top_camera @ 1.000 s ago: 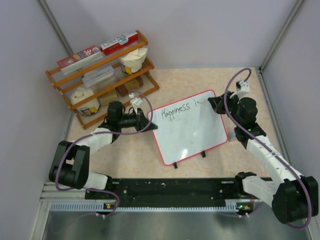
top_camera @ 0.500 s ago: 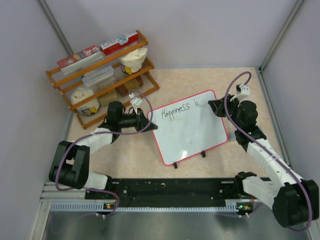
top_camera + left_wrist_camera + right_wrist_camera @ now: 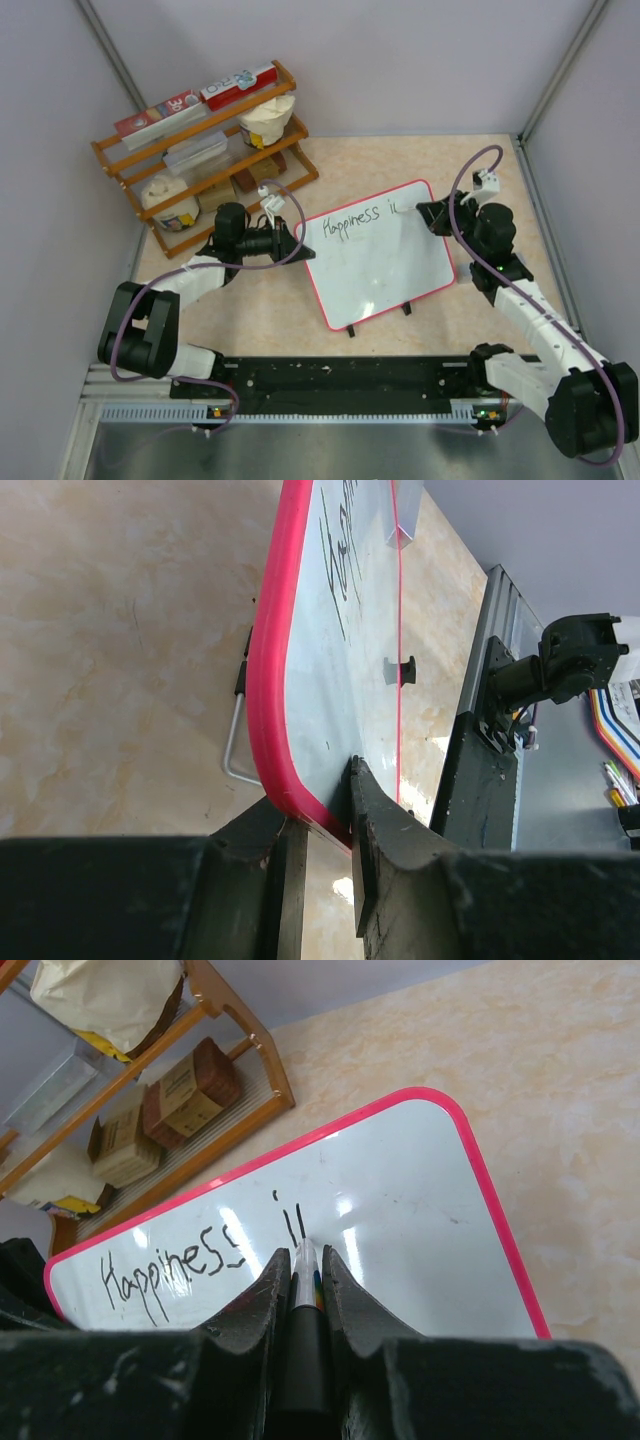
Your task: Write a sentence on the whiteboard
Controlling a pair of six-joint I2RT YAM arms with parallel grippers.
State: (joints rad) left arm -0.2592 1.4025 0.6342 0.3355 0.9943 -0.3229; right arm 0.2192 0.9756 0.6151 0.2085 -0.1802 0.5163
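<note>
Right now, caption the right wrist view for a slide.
Right gripper holds a marker to the whiteboard, just past the word Happiness.

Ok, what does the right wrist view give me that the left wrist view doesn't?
Right wrist only: the right tool gripping the marker, tip on the whiteboard beside the last stroke, plus the wooden shelf. Left wrist only: the wire stand underneath. Both: the board face, the sentence, and the left tool at the board's red rim.
</note>
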